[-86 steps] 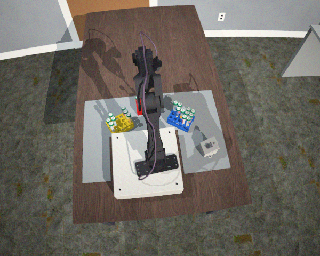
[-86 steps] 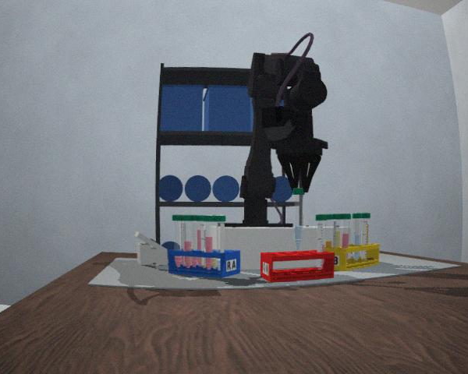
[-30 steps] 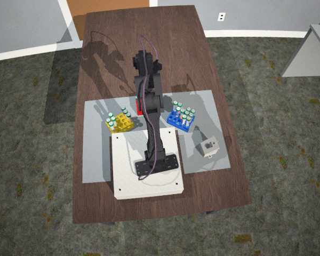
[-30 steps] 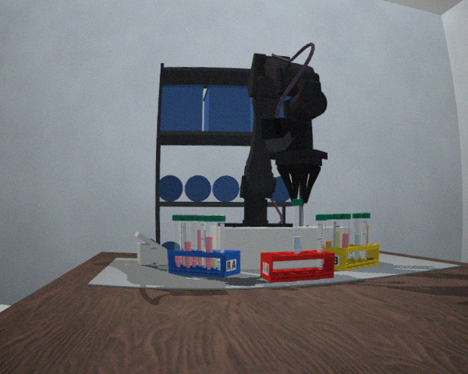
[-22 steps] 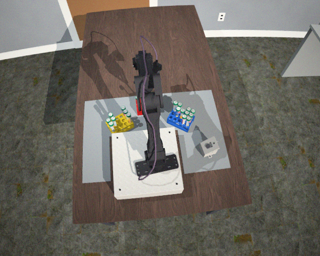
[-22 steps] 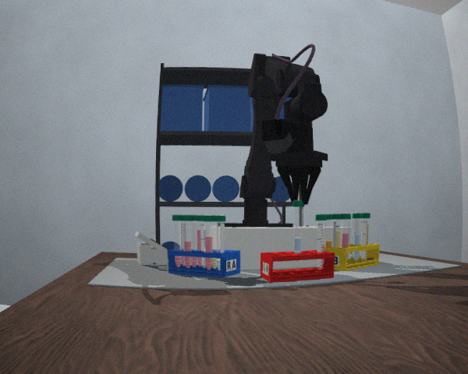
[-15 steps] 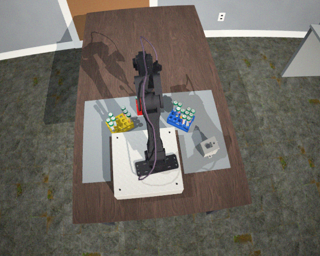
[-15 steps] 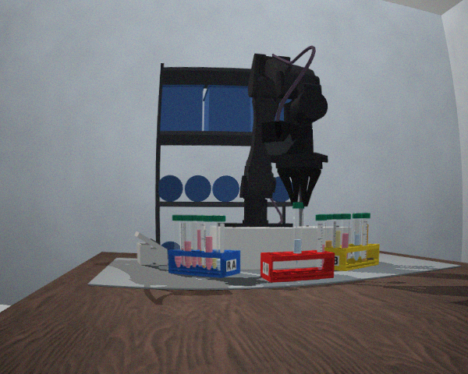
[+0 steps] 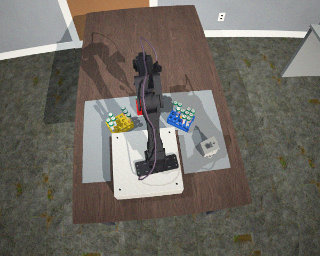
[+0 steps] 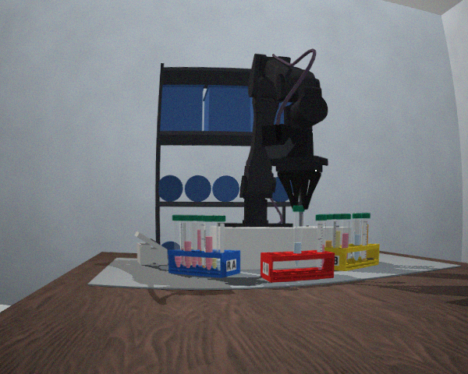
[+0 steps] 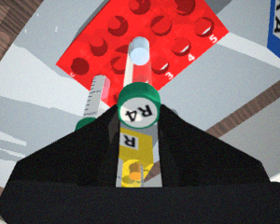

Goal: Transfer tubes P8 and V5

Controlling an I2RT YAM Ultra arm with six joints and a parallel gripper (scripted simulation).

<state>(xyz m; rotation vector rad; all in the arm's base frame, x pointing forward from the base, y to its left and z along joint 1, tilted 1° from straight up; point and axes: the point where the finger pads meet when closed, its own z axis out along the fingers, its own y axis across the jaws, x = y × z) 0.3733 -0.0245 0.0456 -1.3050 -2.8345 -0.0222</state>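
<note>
My gripper (image 10: 300,207) (image 11: 138,114) is shut on the cap of tube R4 (image 10: 297,246) (image 11: 139,53), which hangs nearly upright with pale blue liquid. Its tip is low at the red rack QR (image 10: 329,267) (image 11: 198,47) (image 9: 137,111); I cannot tell whether it is inside a well. Another tube (image 11: 95,98) (image 10: 320,233), with pink liquid, appears to stand at QR's column 1 end. The blue rack RA (image 9: 176,125) (image 10: 193,254) (image 11: 277,51) holds several capped tubes. The yellow rack RB (image 9: 124,128) (image 10: 376,249) (image 11: 147,154) holds several tubes. Labels P8 and V5 are not legible.
The pale DONE box (image 9: 210,144) (image 10: 147,253) stands right of the white base block (image 9: 127,165). RA is to the right of QR and RB to its left, as seen from the base. Tall tubes rise from both racks. The arm covers much of QR in the top view.
</note>
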